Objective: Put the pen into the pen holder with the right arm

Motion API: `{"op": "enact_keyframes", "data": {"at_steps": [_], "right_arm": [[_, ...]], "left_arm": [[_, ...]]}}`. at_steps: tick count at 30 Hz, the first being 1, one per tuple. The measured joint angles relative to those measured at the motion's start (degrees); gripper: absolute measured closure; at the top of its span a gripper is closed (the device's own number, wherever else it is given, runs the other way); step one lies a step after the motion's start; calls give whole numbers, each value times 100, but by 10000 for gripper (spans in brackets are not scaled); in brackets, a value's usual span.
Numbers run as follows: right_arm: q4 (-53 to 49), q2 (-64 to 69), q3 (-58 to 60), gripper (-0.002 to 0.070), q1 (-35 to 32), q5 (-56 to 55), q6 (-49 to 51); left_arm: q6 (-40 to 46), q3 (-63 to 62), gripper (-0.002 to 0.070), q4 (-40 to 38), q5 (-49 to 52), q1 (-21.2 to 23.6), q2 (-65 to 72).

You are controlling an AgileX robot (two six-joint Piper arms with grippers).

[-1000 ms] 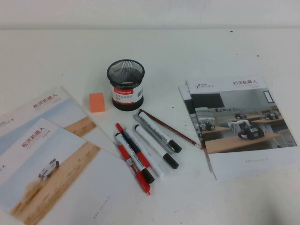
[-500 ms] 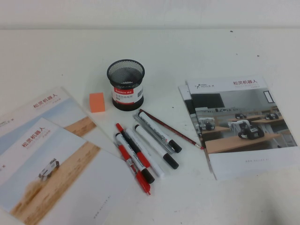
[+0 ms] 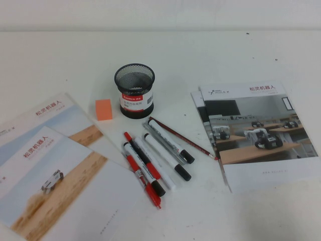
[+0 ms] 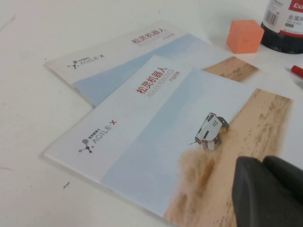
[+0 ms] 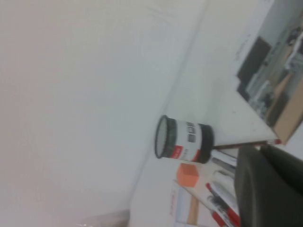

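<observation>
The red pen (image 3: 134, 164) lies on the table at the near left of a row of pens, its red pointed end toward me. The black mesh pen holder (image 3: 134, 90) stands upright behind the row; it also shows in the left wrist view (image 4: 284, 28) and the right wrist view (image 5: 184, 140). Neither arm shows in the high view. My left gripper (image 4: 262, 161) is shut and empty, low over a brochure. My right gripper (image 5: 258, 150) is shut and empty, raised, well back from the holder and pens.
White markers with black caps (image 3: 168, 158) and a thin dark-red pencil (image 3: 183, 138) lie beside the pen. An orange block (image 3: 104, 109) sits left of the holder. Brochures lie at the left (image 3: 45, 170) and right (image 3: 261, 135).
</observation>
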Motion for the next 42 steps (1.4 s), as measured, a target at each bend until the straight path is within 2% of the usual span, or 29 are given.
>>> {"op": "enact_keyframes", "data": {"at_steps": [6, 14, 17, 21, 27, 35, 38, 42], "right_arm": [[235, 0, 0, 696, 0, -104, -907], [-204, 0, -176, 696, 0, -20, -1168], [-1050, 241, -894, 696, 0, 507, -1194], [-2373, 1395, -2007, 696, 0, 1652, -1244], [-2951, 3221, -3594, 696, 0, 3204, -1766], [-3366, 5126, -5585, 696, 0, 4868, -1798], [-3876, 5702, -6218, 696, 83, 5236, -1695], [-5215, 6321, -6822, 696, 618, 5504, -1335]], "left_arm": [[0, 0, 676, 0, 0, 0, 0], [0, 0, 676, 0, 0, 0, 0], [0, 0, 676, 0, 0, 0, 0], [0, 0, 676, 0, 0, 0, 0], [0, 0, 676, 0, 0, 0, 0], [0, 0, 676, 0, 0, 0, 0], [0, 0, 676, 0, 0, 0, 0], [0, 0, 676, 0, 0, 0, 0]]}}
